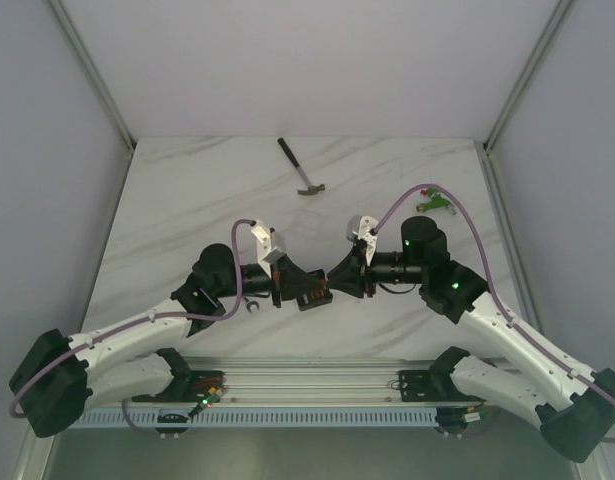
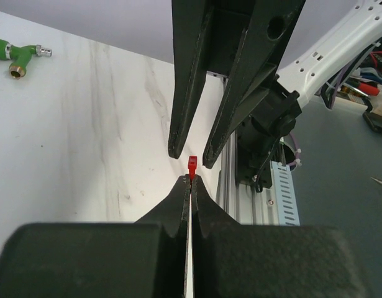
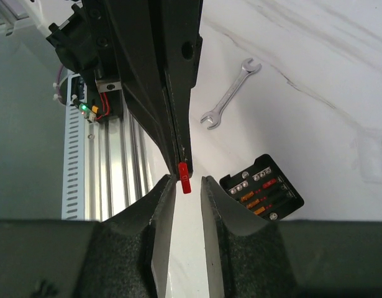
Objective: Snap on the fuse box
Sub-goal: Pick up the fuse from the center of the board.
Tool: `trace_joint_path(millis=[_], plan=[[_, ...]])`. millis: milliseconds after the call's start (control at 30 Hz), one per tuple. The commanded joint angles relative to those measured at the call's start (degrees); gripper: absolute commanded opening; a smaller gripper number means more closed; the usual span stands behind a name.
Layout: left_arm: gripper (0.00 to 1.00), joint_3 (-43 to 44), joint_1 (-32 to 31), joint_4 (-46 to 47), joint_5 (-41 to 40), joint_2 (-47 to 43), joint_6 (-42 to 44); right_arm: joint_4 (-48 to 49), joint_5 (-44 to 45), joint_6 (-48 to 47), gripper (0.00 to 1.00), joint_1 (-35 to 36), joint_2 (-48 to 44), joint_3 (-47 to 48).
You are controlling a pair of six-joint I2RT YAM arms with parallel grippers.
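Note:
My left gripper (image 2: pixel 192 179) is shut on a tiny red fuse (image 2: pixel 192 166) that sticks out past its tips. Facing it tip to tip, my right gripper (image 3: pixel 186 183) stands open, and the red fuse (image 3: pixel 185 176) hangs between its two pads with a gap on the right side. The fuse box (image 3: pixel 262 195), black with orange and red fuses in its top, lies on the marble table just left of the right gripper's fingers. Seen from above, the fuse box (image 1: pixel 313 298) sits just below where the left gripper (image 1: pixel 317 281) and the right gripper (image 1: pixel 337 275) meet.
A steel wrench (image 3: pixel 230 93) lies on the table left of the fuse box, and it shows as the wrench (image 1: pixel 249 305) under the left arm. A hammer (image 1: pixel 302 170) lies at the back centre. A green connector piece (image 1: pixel 434 203) sits at the back right. The aluminium rail (image 1: pixel 317 385) runs along the near edge.

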Motion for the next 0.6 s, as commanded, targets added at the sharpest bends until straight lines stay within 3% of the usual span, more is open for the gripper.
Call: trace_joint_path(millis=[0,333,567], plan=[[0.00,1.19,-0.03,4.03,2.73,0.27,-0.64,-0.77,-2.41,-1.51,0.28,-0.15,-0.08,2.14],[0.00,1.44,-0.26,5.06,3.86,1.02,-1.30,-0.66,-4.53,-1.89,0.19,-0.17,1.31,2.44],[0.00,1.55,-0.30,4.57,3.18,1.70,-1.10,-0.65,-4.82,-1.92,0.00,-0.17,1.26,2.63]])
